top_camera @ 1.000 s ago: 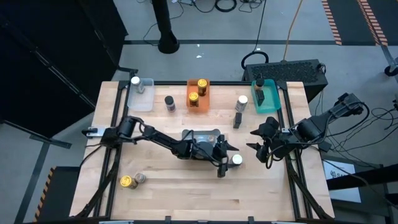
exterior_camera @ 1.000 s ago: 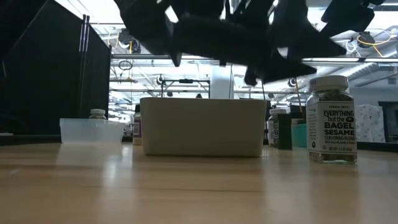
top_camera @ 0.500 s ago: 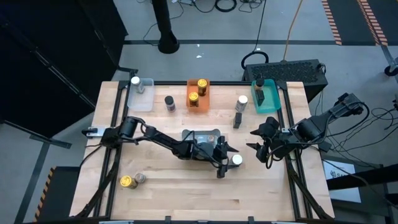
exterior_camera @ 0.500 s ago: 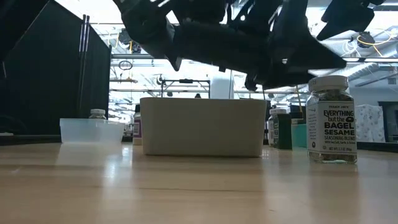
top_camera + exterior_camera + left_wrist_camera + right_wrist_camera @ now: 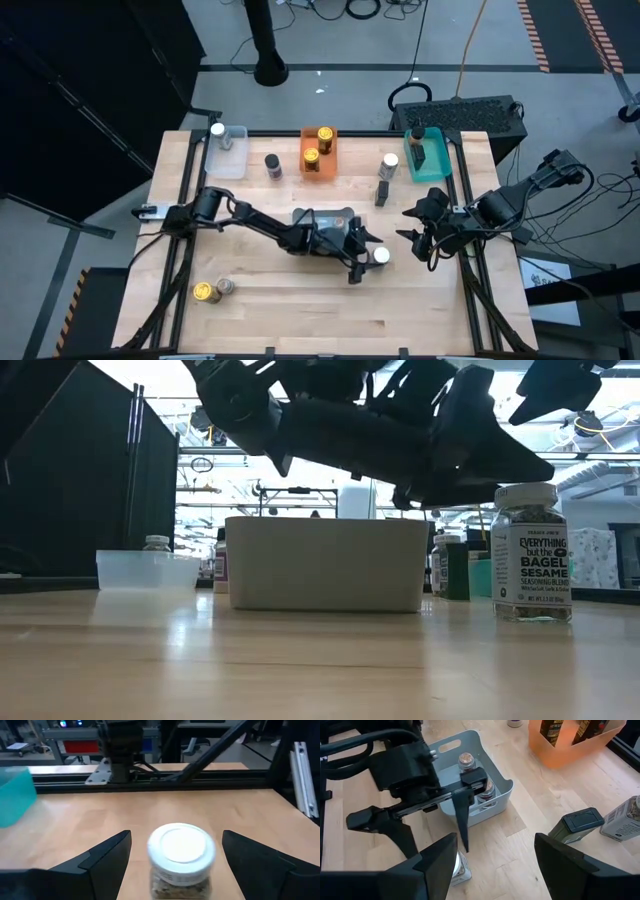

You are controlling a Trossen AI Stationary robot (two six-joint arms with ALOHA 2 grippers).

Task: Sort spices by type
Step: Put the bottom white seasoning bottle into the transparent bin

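Note:
A white-lidded spice jar (image 5: 181, 847) stands upright on the table near its middle. My left gripper (image 5: 176, 835) reaches out level toward the table's right and is open, one finger on either side of the jar (image 5: 381, 256), with a gap on both sides. In the low view the jar (image 5: 531, 550) shows a sesame-blend label, and the dark left gripper (image 5: 440, 455) hangs just above its lid. My right gripper (image 5: 412, 236) waits open above the table's right side, with nothing between its fingers (image 5: 440, 855).
A grey bin (image 5: 500, 795) holding jars lies under the left arm. At the far edge stand a clear bin (image 5: 228, 160), a dark-lidded jar (image 5: 273, 166), an orange bin (image 5: 318, 160), a white-lidded jar (image 5: 389, 165), a dark tin (image 5: 381, 193) and a teal bin (image 5: 430, 165). Two jars (image 5: 210, 291) stand near left.

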